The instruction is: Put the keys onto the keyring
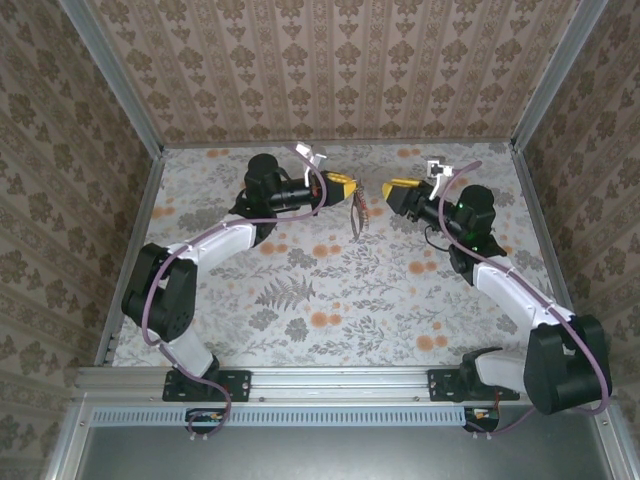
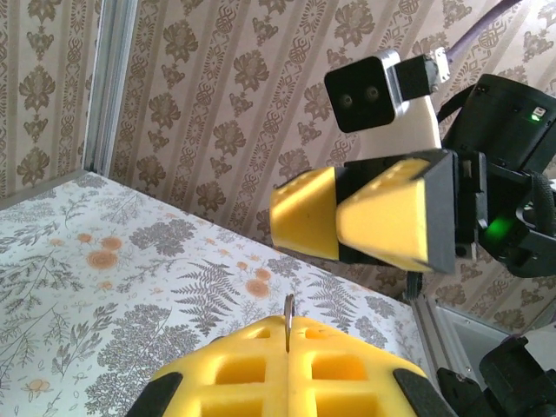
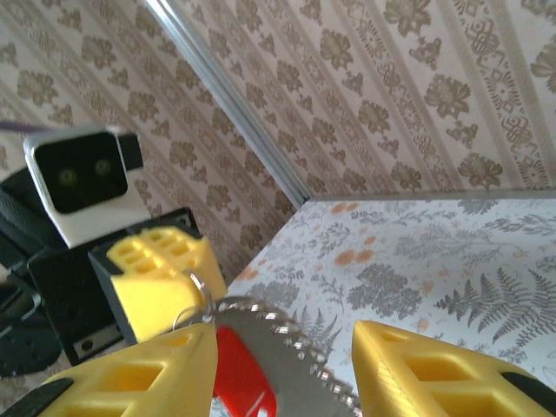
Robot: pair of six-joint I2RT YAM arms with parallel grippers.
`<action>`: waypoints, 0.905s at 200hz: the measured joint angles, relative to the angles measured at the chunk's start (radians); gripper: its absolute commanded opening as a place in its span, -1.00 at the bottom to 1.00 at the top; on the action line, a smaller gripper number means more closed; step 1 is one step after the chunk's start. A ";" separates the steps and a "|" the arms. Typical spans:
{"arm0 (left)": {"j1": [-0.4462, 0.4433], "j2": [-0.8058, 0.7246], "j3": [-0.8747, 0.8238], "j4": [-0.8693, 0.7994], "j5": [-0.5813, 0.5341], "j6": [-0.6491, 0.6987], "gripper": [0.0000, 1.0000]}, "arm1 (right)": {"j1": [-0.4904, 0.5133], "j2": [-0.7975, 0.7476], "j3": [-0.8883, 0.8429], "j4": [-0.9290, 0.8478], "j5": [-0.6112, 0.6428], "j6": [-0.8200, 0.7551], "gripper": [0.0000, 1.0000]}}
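Keys near keyring between both pincers; joining looks unfinished.
Left pincer shut on metal edge; right pincer half open, nothing between its fingers yet.

The red key end runs off the bottom edge of my right wrist view, the thin metal sliver in my left gripper is mostly buried between its pads, and from above the dangling piece is too small to name.

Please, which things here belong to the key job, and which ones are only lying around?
Job: the keys; the keyring, pinched in the left pincer; the right pincer, open.
Only around: flowered table; purple cables; patterned walls.
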 measured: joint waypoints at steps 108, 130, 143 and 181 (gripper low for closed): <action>-0.010 0.003 0.002 0.071 0.036 -0.029 -1.00 | 0.016 0.100 0.032 0.199 -0.175 0.111 -0.17; -0.018 0.011 0.009 0.074 0.043 -0.032 -1.00 | 0.037 0.124 0.054 0.209 -0.197 0.114 -0.22; -0.022 0.011 0.010 0.073 0.045 -0.034 -1.00 | 0.047 0.131 0.060 0.212 -0.206 0.113 -0.28; -0.028 0.011 0.018 0.072 0.046 -0.034 -1.00 | 0.060 0.138 0.069 0.217 -0.222 0.114 -0.54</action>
